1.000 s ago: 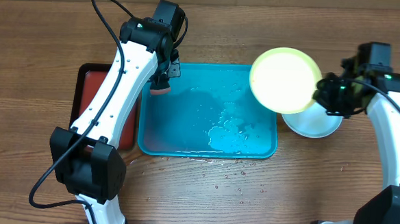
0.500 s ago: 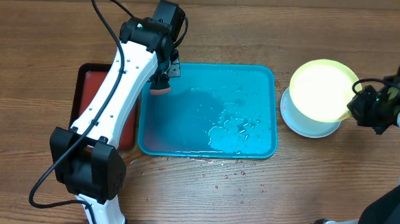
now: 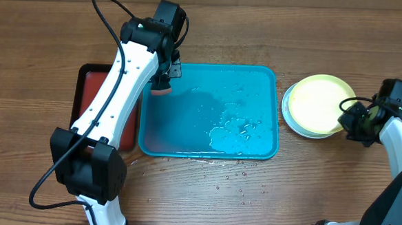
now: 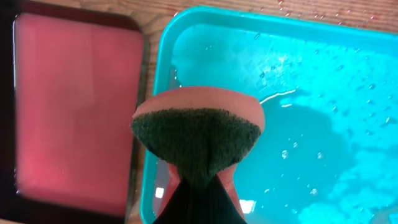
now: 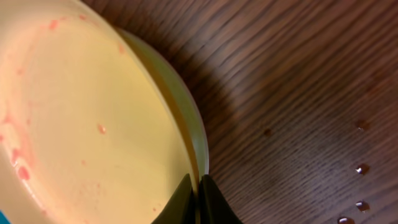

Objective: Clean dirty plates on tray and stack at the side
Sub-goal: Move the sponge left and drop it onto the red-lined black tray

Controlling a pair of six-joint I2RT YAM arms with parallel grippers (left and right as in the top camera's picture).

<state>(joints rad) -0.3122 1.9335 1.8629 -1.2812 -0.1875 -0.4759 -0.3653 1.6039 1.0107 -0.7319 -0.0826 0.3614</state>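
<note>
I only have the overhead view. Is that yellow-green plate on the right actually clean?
Observer: No; the right wrist view shows pink-red smears on the lime-rimmed plate.
Operator: Is the right gripper gripping it?
Observer: Yes, it is pinched shut on the rim.
Operator: What does the left gripper hold?
Observer: A sponge, pink with a dark green scouring face.
</note>
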